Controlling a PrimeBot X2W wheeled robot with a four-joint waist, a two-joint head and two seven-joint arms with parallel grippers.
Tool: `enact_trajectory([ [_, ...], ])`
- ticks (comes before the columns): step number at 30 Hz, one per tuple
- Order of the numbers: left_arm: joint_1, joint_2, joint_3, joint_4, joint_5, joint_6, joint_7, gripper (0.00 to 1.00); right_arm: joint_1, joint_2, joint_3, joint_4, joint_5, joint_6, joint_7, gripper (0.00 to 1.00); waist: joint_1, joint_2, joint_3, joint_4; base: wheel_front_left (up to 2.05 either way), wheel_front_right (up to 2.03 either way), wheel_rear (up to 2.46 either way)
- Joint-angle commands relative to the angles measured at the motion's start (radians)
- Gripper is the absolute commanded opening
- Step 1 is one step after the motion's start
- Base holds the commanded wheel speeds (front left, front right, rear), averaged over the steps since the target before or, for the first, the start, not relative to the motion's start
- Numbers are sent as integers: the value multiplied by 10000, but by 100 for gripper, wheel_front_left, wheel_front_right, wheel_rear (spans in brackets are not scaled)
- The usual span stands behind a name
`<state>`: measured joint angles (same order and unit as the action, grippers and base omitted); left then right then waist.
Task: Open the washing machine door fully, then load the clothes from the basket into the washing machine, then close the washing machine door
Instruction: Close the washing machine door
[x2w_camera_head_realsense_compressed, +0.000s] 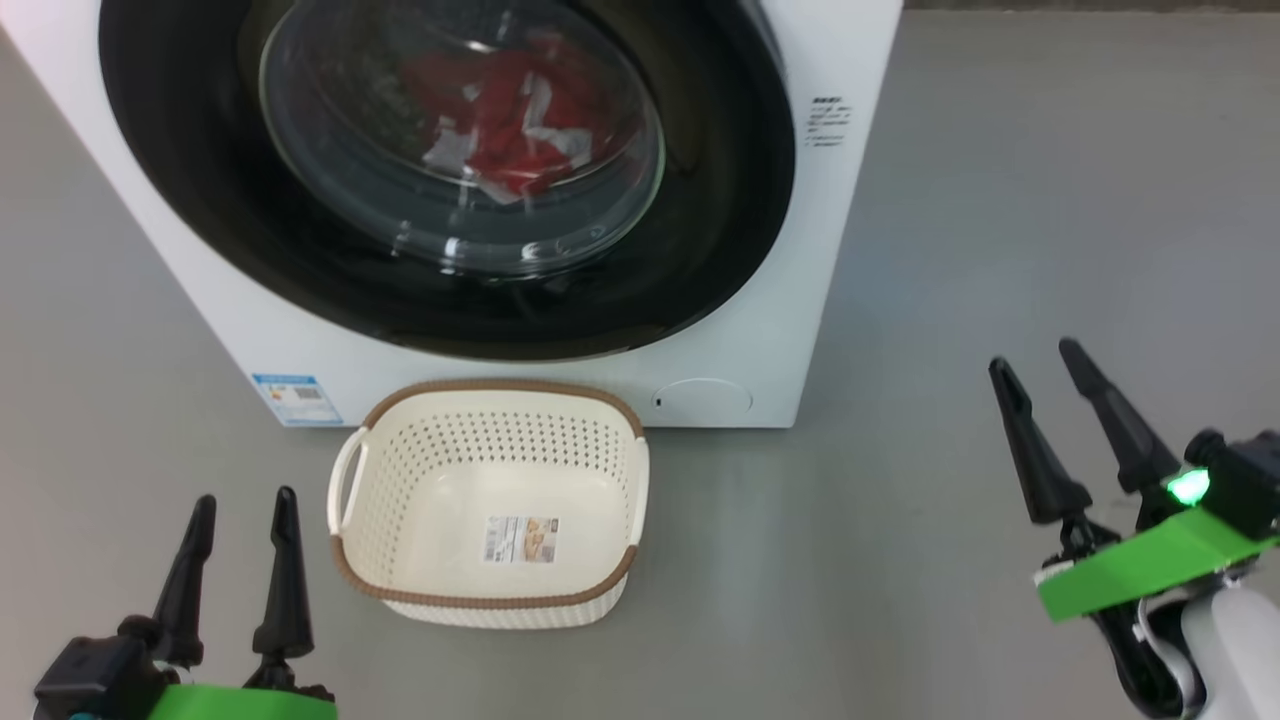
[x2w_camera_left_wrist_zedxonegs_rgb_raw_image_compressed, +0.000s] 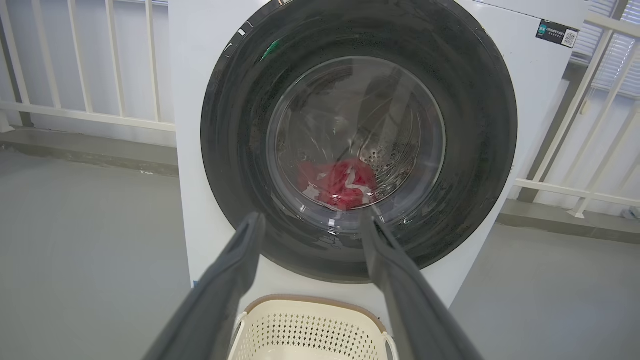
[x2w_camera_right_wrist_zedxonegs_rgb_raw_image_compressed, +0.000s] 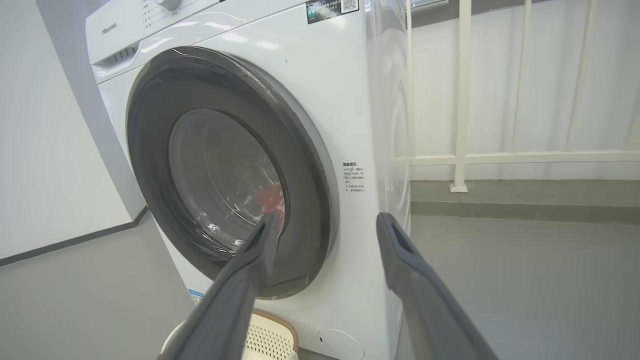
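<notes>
**Surroundings.** Floor (x2w_camera_head_realsense_compressed: 1050, 200): smooth, matt grey, reaching the left and right edges of the head view. Railing (x2w_camera_left_wrist_zedxonegs_rgb_raw_image_compressed: 85, 115): white upright bars on a horizontal rail, standing along the floor's far edge on a low grey kerb (x2w_camera_left_wrist_zedxonegs_rgb_raw_image_compressed: 85, 150). Post (x2w_camera_right_wrist_zedxonegs_rgb_raw_image_compressed: 461, 90): thicker white upright, meeting the kerb on a small foot. Wall (x2w_camera_right_wrist_zedxonegs_rgb_raw_image_compressed: 40, 150): plain and pale, at the floor's left edge in the right wrist view, with dark skirting (x2w_camera_right_wrist_zedxonegs_rgb_raw_image_compressed: 75, 239) along its base. Blind (x2w_camera_left_wrist_zedxonegs_rgb_raw_image_compressed: 620, 60): slatted, behind the bars, upper right corner of the left wrist view.
</notes>
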<state>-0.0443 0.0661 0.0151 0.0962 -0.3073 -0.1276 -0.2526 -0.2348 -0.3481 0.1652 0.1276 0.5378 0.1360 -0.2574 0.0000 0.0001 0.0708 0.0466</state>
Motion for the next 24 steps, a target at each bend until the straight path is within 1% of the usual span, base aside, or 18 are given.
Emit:
enact_trajectory([
  [1, -76, 262, 339, -286, -109, -30, -92, 100, 197, -39, 73, -280, -77, -53, -44, 100, 0, -1, -230, -229, 0, 0, 0],
  [6, 98, 257, 438, -322, -429, -30, -92, 100, 734, 118, -92, -330, -91, -53, -44, 100, 0, -1, -373, -385, 0, 0, 0],
  [13, 241, 327, 381, -372, -490, -30, -92, 100, 1265, 358, -442, -367, -94, -53, -44, 100, 0, -1, -466, -470, 0, 0, 0],
  [24, 251, 473, 185, -292, -436, -30, -92, 100, 1366, 345, -489, -305, -197, -53, -44, 100, 0, -1, -525, -477, 0, 0, 0],
])
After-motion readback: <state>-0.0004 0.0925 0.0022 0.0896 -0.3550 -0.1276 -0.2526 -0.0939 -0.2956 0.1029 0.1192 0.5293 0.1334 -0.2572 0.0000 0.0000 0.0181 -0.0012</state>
